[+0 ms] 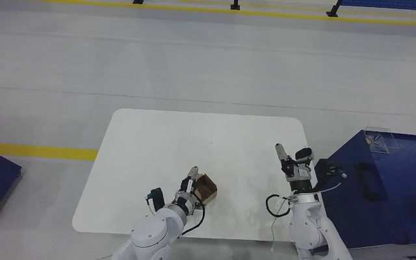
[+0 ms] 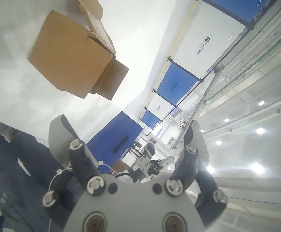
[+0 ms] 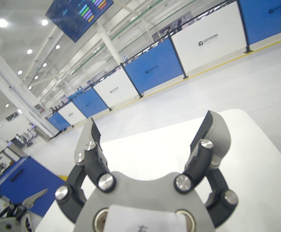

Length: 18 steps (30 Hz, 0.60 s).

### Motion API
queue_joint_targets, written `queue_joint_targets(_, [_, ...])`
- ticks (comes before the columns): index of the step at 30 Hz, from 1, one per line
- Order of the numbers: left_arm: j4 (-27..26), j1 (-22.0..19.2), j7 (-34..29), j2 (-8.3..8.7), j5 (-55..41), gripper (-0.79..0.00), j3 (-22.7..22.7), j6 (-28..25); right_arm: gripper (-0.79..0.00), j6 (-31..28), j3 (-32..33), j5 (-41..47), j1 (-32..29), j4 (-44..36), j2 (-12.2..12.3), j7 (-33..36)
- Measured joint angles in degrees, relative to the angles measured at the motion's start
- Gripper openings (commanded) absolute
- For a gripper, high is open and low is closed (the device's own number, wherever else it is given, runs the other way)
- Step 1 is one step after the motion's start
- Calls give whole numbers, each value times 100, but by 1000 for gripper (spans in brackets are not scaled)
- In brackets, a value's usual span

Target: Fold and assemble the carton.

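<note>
A white table (image 1: 162, 143) with rounded corners stands on a pale grey floor (image 1: 195, 58). A yellow stripe (image 1: 45, 152) crosses the floor and meets the table's left edge. A second yellow stripe (image 1: 273, 13) lies well beyond its far edge, along the foot of blue and white partition panels (image 3: 153, 63) on black posts. A dark blue cabinet (image 1: 390, 195) sits just beside the table's right edge, with a clear plastic stand (image 1: 381, 138) at its far corner. Overhead, a dark screen (image 3: 79, 15) hangs from the white ceiling among round lit lamps (image 3: 45, 22).
</note>
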Motion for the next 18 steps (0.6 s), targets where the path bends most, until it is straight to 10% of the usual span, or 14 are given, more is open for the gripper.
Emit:
queue_joint_targets(7, [-469, 65, -103, 361, 3972, 0, 694, 1922, 0, 1186, -969, -1597, 766, 680, -94, 861])
queue_joint_targets(18, [991, -179, -2809, 546, 6454, 0, 753, 1953, 0, 1287, -2036, -2358, 1330, 1618, -265, 1553])
